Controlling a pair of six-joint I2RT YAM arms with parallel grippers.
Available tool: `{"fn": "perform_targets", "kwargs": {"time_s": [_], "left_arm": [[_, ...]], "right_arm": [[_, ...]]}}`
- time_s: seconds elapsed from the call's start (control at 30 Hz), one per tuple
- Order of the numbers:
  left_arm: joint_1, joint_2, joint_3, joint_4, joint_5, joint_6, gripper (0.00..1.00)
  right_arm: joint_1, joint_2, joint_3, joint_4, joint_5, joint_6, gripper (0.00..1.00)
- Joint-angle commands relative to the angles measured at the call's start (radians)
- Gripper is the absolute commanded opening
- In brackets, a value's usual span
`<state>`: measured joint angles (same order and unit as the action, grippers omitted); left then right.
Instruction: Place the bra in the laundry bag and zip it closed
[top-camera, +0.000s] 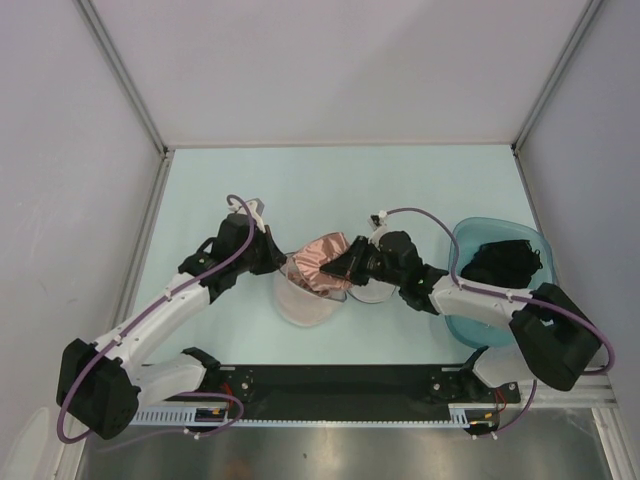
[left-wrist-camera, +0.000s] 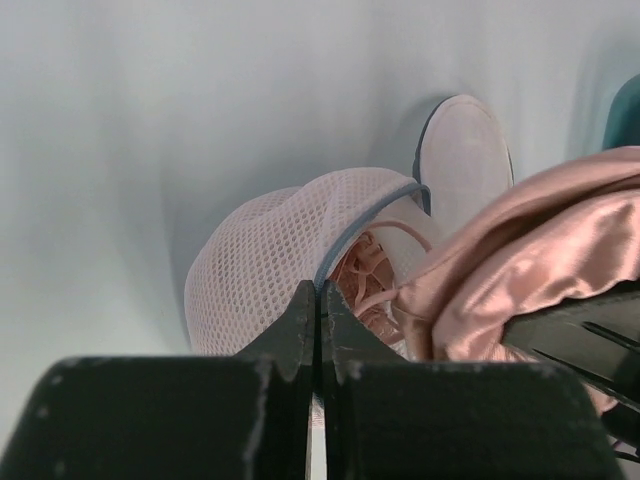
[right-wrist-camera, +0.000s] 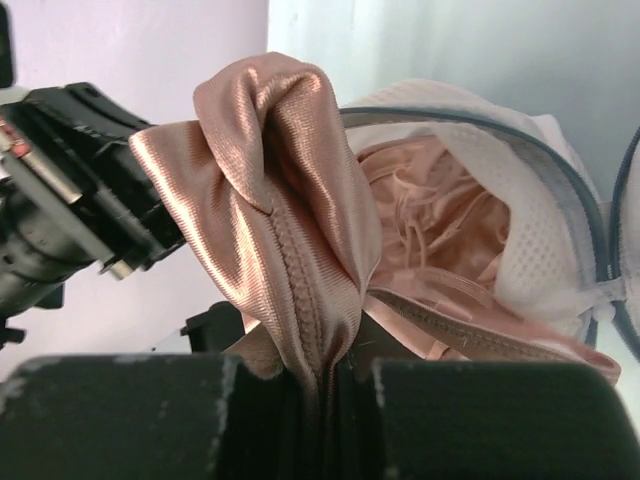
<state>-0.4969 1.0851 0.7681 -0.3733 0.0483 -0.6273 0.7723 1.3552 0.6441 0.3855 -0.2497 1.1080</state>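
The white mesh laundry bag (top-camera: 305, 298) lies open at the table's middle, one domed half (left-wrist-camera: 265, 270) near me and the other half (left-wrist-camera: 462, 160) flipped out to the right. My left gripper (left-wrist-camera: 320, 300) is shut on the bag's dark zip rim (left-wrist-camera: 355, 230). The salmon-pink satin bra (top-camera: 325, 262) sits partly inside the bag, its straps (right-wrist-camera: 440, 215) bunched within the mesh (right-wrist-camera: 540, 270). My right gripper (right-wrist-camera: 335, 375) is shut on a fold of the bra's cup (right-wrist-camera: 280, 190), held above the bag's opening. In the top view my right gripper (top-camera: 350, 268) meets the bra from the right.
A translucent teal plastic basin (top-camera: 470, 238) stands at the right with a black garment (top-camera: 503, 262) inside. My right arm (top-camera: 480, 298) crosses in front of it. Grey walls enclose the pale table on three sides.
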Motion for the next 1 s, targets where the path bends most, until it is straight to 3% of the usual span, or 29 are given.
{"fn": "perform_targets", "kwargs": {"time_s": [0.0, 0.13, 0.27, 0.4, 0.67, 0.97], "left_arm": [[0.006, -0.030, -0.001, 0.036, -0.010, 0.024, 0.00], [0.006, -0.031, 0.010, 0.024, -0.007, 0.047, 0.00], [0.006, -0.030, 0.017, 0.013, -0.007, 0.069, 0.00], [0.006, -0.027, 0.020, 0.011, 0.008, 0.080, 0.00], [0.006, -0.036, 0.020, 0.005, 0.019, 0.095, 0.00], [0.006, -0.034, 0.048, 0.014, 0.053, 0.107, 0.00]], "right_arm": [[0.004, 0.044, 0.020, 0.103, -0.028, -0.028, 0.00], [0.004, 0.065, 0.097, -0.074, -0.059, -0.209, 0.00], [0.005, 0.047, 0.146, -0.261, 0.021, -0.391, 0.00], [-0.001, 0.047, 0.195, -0.295, 0.064, -0.499, 0.00], [-0.027, 0.133, 0.308, -0.324, 0.018, -0.505, 0.00], [0.084, 0.186, 0.384, -0.379, 0.019, -0.686, 0.00]]}}
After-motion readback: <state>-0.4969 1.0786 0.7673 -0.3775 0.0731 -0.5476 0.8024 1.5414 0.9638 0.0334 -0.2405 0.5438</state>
